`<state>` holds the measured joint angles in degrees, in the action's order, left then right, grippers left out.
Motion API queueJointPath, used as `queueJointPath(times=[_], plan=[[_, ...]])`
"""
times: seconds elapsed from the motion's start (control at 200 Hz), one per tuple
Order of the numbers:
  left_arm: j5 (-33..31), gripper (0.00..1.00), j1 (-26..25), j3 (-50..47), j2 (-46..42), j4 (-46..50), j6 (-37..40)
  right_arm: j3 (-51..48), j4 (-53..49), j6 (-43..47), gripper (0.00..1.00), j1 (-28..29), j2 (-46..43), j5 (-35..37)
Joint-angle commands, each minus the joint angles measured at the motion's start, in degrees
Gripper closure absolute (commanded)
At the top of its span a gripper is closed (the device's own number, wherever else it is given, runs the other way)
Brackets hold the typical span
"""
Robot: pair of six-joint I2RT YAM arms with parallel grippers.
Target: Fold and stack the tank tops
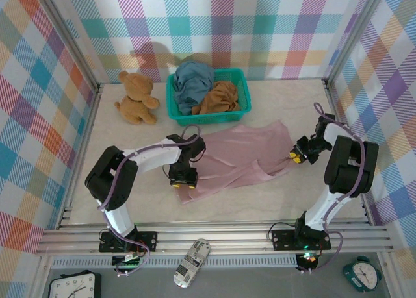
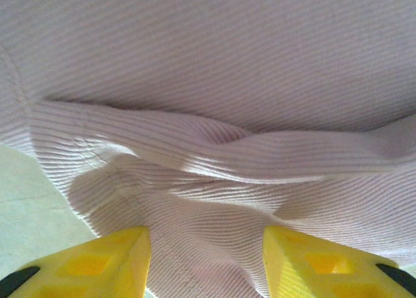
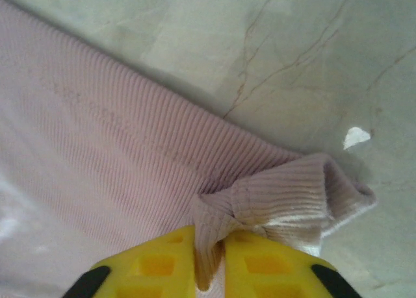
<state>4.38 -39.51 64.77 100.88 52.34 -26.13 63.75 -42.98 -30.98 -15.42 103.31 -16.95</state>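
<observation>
The pink tank top is spread across the middle of the surface. Its right corner is pinched between the right gripper's jaws; its near-left hem lies under the left gripper, jaws held apart.

The dusty pink ribbed-knit tank top lies spread and creased at the worktop's centre, running from 7 o'clock toward 3 o'clock. A soft fold ridge crosses it. Its 3 o'clock corner is bunched, pinched between the yellow fingers. At 12 o'clock, the crumpled slate blue cloth top and ochre brown cloth top sit heaped in the teal mesh basket, the blue at 9 o'clock of the ochre.
</observation>
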Motion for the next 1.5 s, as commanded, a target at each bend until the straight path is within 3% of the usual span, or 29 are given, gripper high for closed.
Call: queueJointPath(times=[0.0,0.17,0.335,0.47,0.625,0.715,0.885,1.11,1.345,1.495], plan=[[-0.52,0.54,0.61,1.76,-0.19,0.40,-0.53,1.51,0.94,1.01,0.73,-0.26,1.04,0.72],[-3.68,0.56,0.82,1.71,0.36,3.28,0.64,0.64,1.91,2.60,0.59,-0.30,1.23,1.39],[-5.50,0.55,2.92,1.36,0.14,1.80,2.21,-1.79,1.07,4.34,0.57,-0.28,0.12,4.29],[-4.43,0.54,3.38,4.75,1.59,0.97,2.75,-3.01,-0.25,6.41,0.54,-0.29,-1.97,5.57],[-1.62,0.52,3.39,8.18,2.01,-0.57,2.58,-2.16,-1.84,7.43,0.43,0.13,-8.83,4.11],[0.85,0.52,3.22,8.55,3.35,-2.58,2.17,-2.58,-3.05,6.46,0.43,1.53,-12.28,2.21],[4.11,0.53,1.90,6.23,4.70,-5.19,1.97,-8.93,1.44,0.48,0.45,9.86,-17.61,-3.43],[5.62,0.54,1.73,0.99,3.98,-6.40,2.05,-15.27,12.47,-5.60,0.51,20.48,-15.46,-4.03],[8.77,0.55,0.54,-2.33,2.44,-6.73,0.99,-17.64,7.65,-4.57,0.57,20.70,-10.85,3.08],[10.78,0.54,-1.90,-3.16,0.68,-6.85,-1.14,-19.05,0.87,-5.93,0.58,19.38,-15.26,8.61]])
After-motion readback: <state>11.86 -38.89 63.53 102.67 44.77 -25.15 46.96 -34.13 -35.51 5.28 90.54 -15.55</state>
